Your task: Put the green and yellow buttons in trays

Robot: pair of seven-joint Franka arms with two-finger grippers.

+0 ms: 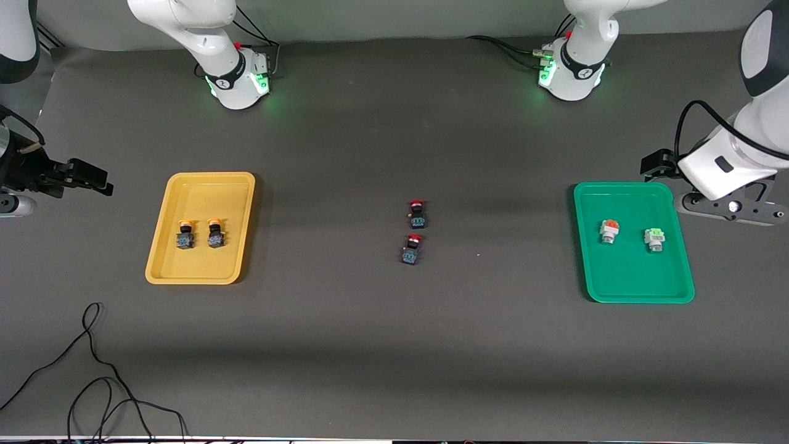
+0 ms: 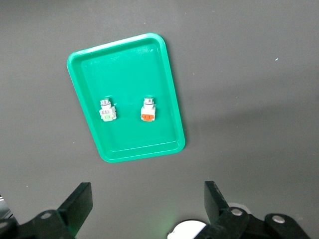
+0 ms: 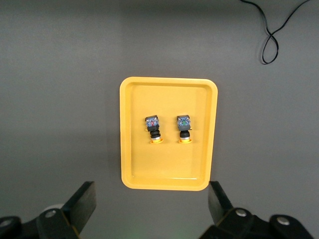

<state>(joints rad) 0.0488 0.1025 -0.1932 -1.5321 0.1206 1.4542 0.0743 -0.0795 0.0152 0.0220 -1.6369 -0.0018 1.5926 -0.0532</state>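
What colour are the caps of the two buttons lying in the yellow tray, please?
Yellow-orange, on dark bodies; the two buttons show best in the right wrist view.

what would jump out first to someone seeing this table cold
Two bright trays on the dark mat: the yellow tray at the right arm's end holds two yellow-capped buttons side by side, and the green tray at the left arm's end holds two pale buttons. Between the trays, two red-capped buttons sit on the mat.
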